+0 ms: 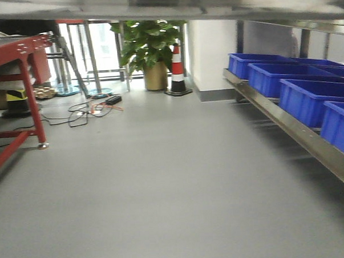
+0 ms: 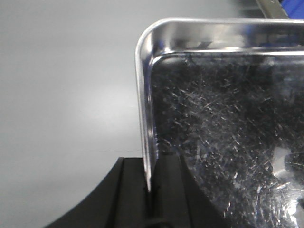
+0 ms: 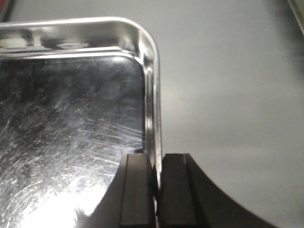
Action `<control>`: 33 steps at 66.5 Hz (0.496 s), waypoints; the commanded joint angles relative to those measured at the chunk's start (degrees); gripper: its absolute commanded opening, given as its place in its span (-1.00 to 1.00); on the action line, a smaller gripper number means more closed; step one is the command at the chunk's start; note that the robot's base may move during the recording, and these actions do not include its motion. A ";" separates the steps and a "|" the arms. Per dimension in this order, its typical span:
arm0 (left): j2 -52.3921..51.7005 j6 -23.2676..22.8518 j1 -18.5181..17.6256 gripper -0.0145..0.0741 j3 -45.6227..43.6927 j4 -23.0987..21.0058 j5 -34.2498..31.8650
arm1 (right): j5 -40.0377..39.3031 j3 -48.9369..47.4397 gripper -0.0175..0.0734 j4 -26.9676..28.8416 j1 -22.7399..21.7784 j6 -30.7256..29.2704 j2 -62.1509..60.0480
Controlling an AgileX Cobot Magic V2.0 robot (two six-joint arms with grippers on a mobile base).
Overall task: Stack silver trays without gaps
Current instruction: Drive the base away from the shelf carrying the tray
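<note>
Left gripper [image 2: 151,190]: matte black fingers pinched tight on thin flared left rim of silver tray [image 2: 228,142], side wall caught between them. Right gripper [image 3: 156,187]: black fingers clamped same way on tray's right rim. Tray hangs between both grippers, over floor. Shiny stainless steel, rounded corners, shallow mirror-bright walls, flat bottom covered in fine scratches. Smooth grey floor [image 1: 163,192] beyond. Front view: deep blue plastic bins [image 1: 307,94] in row on brushed-steel rail [image 1: 292,129] at right; red metal table frame [image 1: 27,84] at left.
</note>
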 commanded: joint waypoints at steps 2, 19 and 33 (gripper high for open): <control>-0.57 0.06 -0.35 -0.69 -0.07 1.22 -0.11 | -0.41 -0.16 -0.65 -2.69 0.00 -0.40 -0.19; -0.57 0.06 -0.35 -0.69 -0.07 1.22 -0.11 | -0.41 -0.16 -0.65 -2.69 0.00 -0.40 -0.19; -0.57 0.06 -0.35 -0.69 -0.07 1.22 -0.11 | -0.41 -0.16 -0.65 -2.69 0.00 -0.40 -0.19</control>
